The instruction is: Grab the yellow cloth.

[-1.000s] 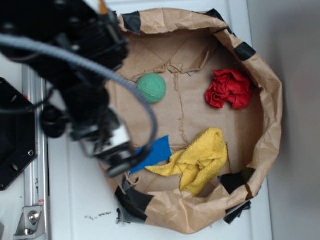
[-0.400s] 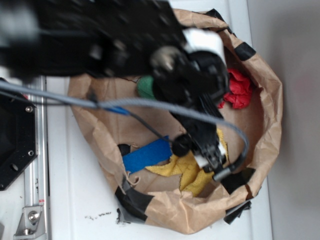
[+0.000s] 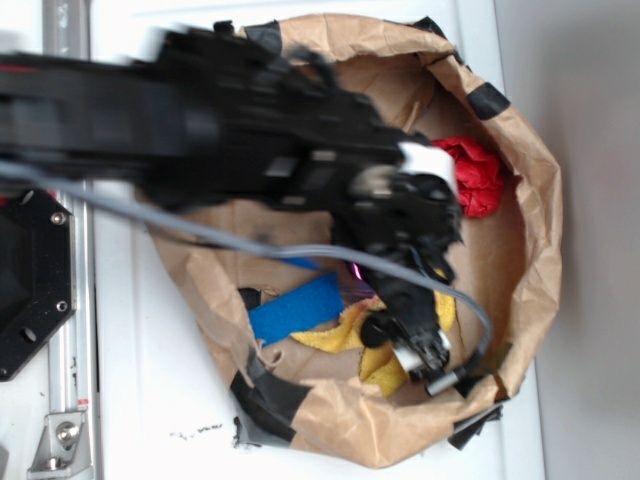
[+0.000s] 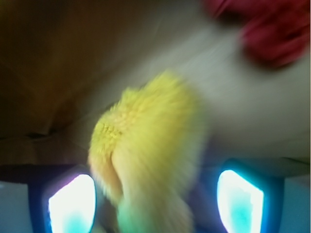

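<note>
The yellow cloth (image 3: 330, 337) lies crumpled at the near right of the paper bag's floor, mostly covered by my arm in the exterior view. My gripper (image 3: 424, 362) hangs right over it. In the wrist view the yellow cloth (image 4: 150, 141) fills the middle, blurred, and rises between the two bright fingers (image 4: 70, 204). My gripper (image 4: 155, 206) is open, with its fingers wide apart on either side of the cloth and not pressing it.
The torn brown paper bag (image 3: 545, 210) walls in the work area. A red cloth (image 3: 482, 176) lies at its far right, also in the wrist view (image 4: 277, 29). A flat blue strip (image 3: 295, 308) lies left of the yellow cloth. A black plate (image 3: 30, 280) sits at the left.
My arm has swung from the bag's left edge across to its right side and come down over the yellow cloth. It now covers the green ball.
</note>
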